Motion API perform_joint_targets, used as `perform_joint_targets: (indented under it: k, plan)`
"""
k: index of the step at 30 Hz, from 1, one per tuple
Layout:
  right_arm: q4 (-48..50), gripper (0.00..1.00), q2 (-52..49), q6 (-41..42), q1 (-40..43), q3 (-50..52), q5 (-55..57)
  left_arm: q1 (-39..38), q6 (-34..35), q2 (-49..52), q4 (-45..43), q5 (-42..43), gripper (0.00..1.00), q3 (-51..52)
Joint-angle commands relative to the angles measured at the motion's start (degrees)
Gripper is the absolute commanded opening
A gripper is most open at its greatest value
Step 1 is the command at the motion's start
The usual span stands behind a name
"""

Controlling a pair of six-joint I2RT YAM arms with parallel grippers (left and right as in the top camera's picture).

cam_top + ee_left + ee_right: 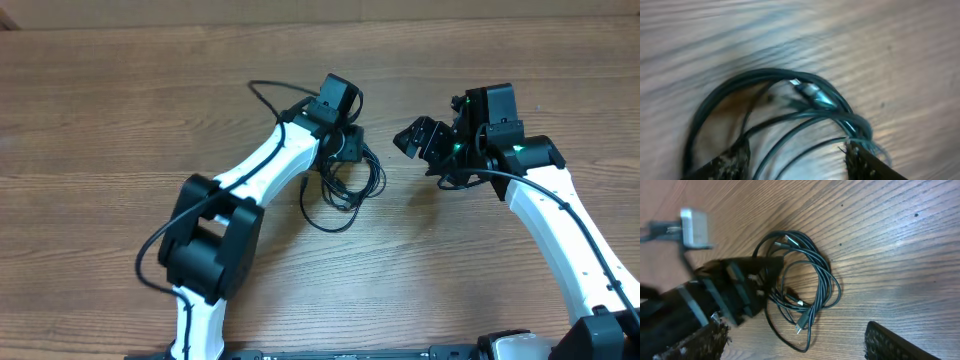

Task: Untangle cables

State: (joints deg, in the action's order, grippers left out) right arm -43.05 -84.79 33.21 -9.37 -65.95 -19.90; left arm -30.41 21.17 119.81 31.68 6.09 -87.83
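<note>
In the left wrist view we see the cables (812, 94) blurred and cropped below; overhead, the left end effector (350, 148) covers part.

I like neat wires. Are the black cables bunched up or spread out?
Bunched up. The cables lie as overlapping loops in one pile, crossing each other, and some strands pass inside the open left gripper.

The cables (345, 195) are seen as thin black cords, tipped with silver-grey plug ends (812, 95). The table (100, 120) is marked by light brown wood grain with darker streaks. The left arm (265, 160) and right arm (560, 225) are finished in white with black joints, and a green light (519, 150) is shown on the right one.
</note>
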Motion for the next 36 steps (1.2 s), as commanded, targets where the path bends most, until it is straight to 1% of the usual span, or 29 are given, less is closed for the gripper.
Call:
perform_joint_targets:
  k: [1,5,7,9,14,15,16,17,18,22,23,24,25,26,27,29,30,31,32,34,36]
  plan:
    - [-0.22,0.86,0.98,-0.55,0.07,-1.29,0.79,-0.83,-25.42,2.82,-0.37,3.82,0.62,-0.28]
    - [-0.39,0.86,0.98,-0.55,0.07,-1.29,0.79,-0.46,-36.28,2.82,0.15,-3.37,0.64,-0.28]
    - [-0.35,0.86,0.98,-0.55,0.07,-1.29,0.79,-0.37,-38.36,2.91,0.20,-5.95,0.64,-0.28]
    - [-0.35,0.86,0.98,-0.55,0.07,-1.29,0.79,-0.35,-38.40,3.13,-0.26,-9.84,0.63,-0.28]
    - [-0.35,0.86,0.83,-0.55,0.07,-1.29,0.79,-0.70,-39.23,4.68,1.40,-9.49,0.50,-0.28]
    - [-0.35,0.87,0.83,-0.55,0.07,-1.29,0.76,-0.74,-39.21,5.09,1.99,-9.42,0.46,-0.28]
    - [-0.33,0.86,0.83,-0.55,0.07,-1.29,0.79,-0.76,-39.19,5.33,3.13,-8.59,0.40,-0.28]
    - [-0.31,0.86,0.83,-0.55,0.07,-1.29,0.79,-0.76,-39.19,5.33,3.82,-7.69,0.36,-0.28]
    - [-0.13,0.86,0.83,-0.55,0.07,-1.29,0.79,-0.76,-39.17,5.33,4.63,-5.79,0.32,-0.28]
    - [0.44,0.86,0.83,-0.52,0.07,-1.29,0.72,-0.74,-38.49,5.35,5.66,-0.70,0.33,-0.28]
    - [0.46,0.86,0.83,-0.52,0.07,-1.29,0.70,-0.74,-38.49,5.42,5.75,-0.63,0.32,-0.28]
    - [0.46,0.86,0.83,-0.52,0.07,-1.29,0.68,-0.74,-38.49,5.44,5.73,-0.70,0.22,-0.28]
    - [0.46,0.86,0.83,-0.55,0.07,-1.29,0.37,-0.72,-38.34,5.44,5.60,-0.70,0.07,-0.28]
    - [0.44,0.86,0.83,-0.81,0.07,-1.29,-0.35,-0.63,-37.64,5.44,5.55,-0.81,0.04,-0.28]
    - [0.63,0.86,0.83,-1.55,0.07,-1.29,-1.90,-0.33,-34.05,5.33,5.38,-1.14,0.04,-0.46]
    - [2.54,0.86,0.85,-5.81,0.07,-1.31,-8.04,1.11,-25.81,4.52,5.95,-1.09,0.04,-1.77]
    - [3.76,0.85,0.85,-7.39,0.07,-1.31,-11.45,2.29,-22.05,3.67,6.75,-0.61,0.04,-2.86]
    - [4.22,0.84,0.85,-7.85,0.07,-1.31,-12.66,3.87,-18.51,2.19,8.31,1.66,0.04,-4.52]
    - [4.44,0.82,0.85,-8.02,0.04,-1.31,-13.90,5.95,-16.02,-0.17,11.30,7.63,0.04,-7.32]
    - [4.37,0.82,0.83,-8.28,-0.31,-1.31,-13.70,8.09,-14.51,-2.93,14.47,13.64,0.04,-10.29]
    - [4.66,0.81,0.76,-8.28,-1.07,-1.29,-12.52,10.56,-10.73,-6.25,16.44,20.72,0.04,-12.70]
